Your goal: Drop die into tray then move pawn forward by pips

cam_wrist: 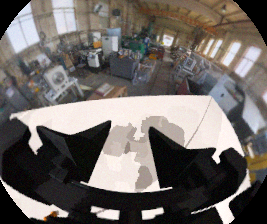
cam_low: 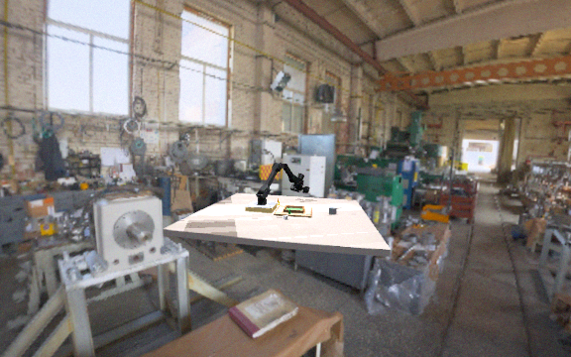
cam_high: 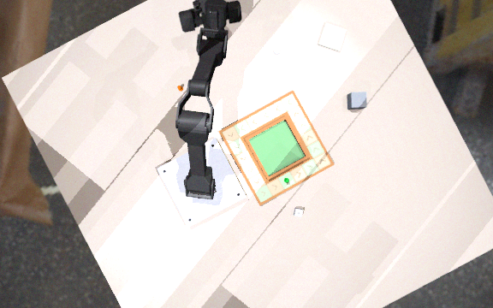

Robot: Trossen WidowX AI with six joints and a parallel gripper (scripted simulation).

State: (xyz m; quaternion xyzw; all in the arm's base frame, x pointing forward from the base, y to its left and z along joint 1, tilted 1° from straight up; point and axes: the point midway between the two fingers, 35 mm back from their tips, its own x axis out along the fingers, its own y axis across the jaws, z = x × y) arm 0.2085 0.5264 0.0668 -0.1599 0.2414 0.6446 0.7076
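Note:
The white die (cam_high: 299, 211) (cam_low: 285, 217) lies on the table outside the board, near the edge where the pawn stands; its pips are too small to read. The board (cam_high: 248, 167) has a ring of squares with arrows around the green-floored dice tray (cam_high: 272, 145), which looks empty. The green pawn (cam_high: 287, 180) stands on a square of the board's lower side in the top view. My gripper (cam_high: 210, 15) (cam_low: 303, 187) (cam_wrist: 130, 125) is open and empty, raised high above the table and far from the die and pawn.
A blue-grey cube (cam_high: 357, 100) (cam_low: 332, 211) stands beyond the board. A flat white square (cam_high: 332, 37) and a tiny white piece (cam_high: 276, 52) lie toward the top of the top view. A small orange object (cam_high: 181, 88) is beside the arm. The arm's base plate (cam_high: 171, 188) adjoins the board.

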